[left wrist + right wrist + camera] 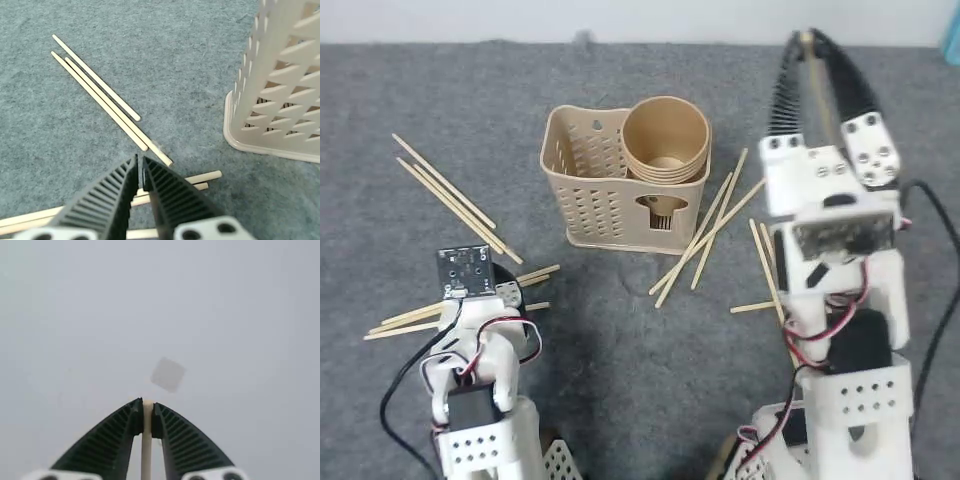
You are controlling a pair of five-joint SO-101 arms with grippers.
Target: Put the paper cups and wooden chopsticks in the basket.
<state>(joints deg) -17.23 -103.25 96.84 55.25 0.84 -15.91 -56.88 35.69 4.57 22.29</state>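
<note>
A beige slotted basket (588, 190) stands mid-table with stacked paper cups (665, 140) inside its right end. Wooden chopsticks lie loose: three at the far left (450, 195), several beside the left arm (420, 318), several right of the basket (705, 235), and more by the right arm (765, 270). My right gripper (147, 407) is raised high and points away from the table, shut on one chopstick (146, 450); it shows at the back of the table (807, 45). My left gripper (140, 162) is shut on nothing, low over chopsticks (200, 179), with the three others (100, 97) ahead.
The table is covered in grey carpet. The basket's perforated wall (280, 100) stands close to the left gripper's right side. Open carpet lies between the two arms in front of the basket. The right arm's body stands over the chopsticks at the right.
</note>
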